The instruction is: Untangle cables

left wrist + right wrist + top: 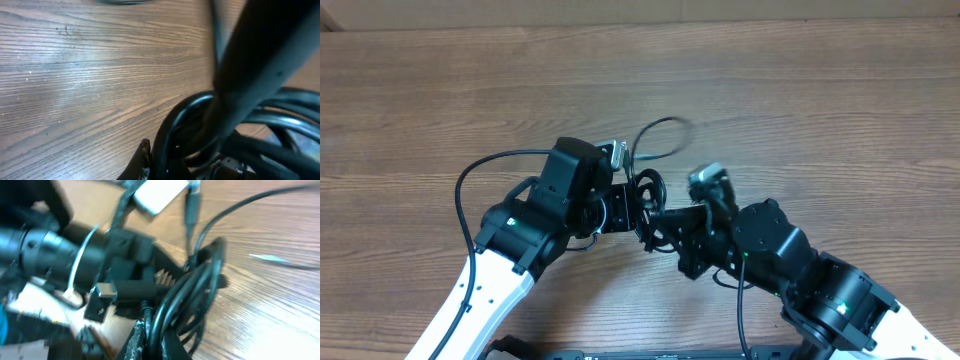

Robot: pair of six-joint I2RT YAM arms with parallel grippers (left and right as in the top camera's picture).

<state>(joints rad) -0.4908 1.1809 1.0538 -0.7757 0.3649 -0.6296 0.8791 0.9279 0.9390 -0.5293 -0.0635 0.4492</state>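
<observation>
Cables point(647, 188) bunched mid counter point(820, 80) between both grippers. Your right gripper point(148, 339) looks clamped on them; left gripper point(628, 207) jaws hidden, can't tell. Likely held from both sides to pull the loops apart.

Black cables point(648, 186); brown wood-grain table point(440, 90); black-and-white arms point(552, 200).

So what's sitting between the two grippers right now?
The tangled black cables, bunched in a coil, fill the gap between the left gripper and the right gripper. This is clearest in the overhead view.
</observation>
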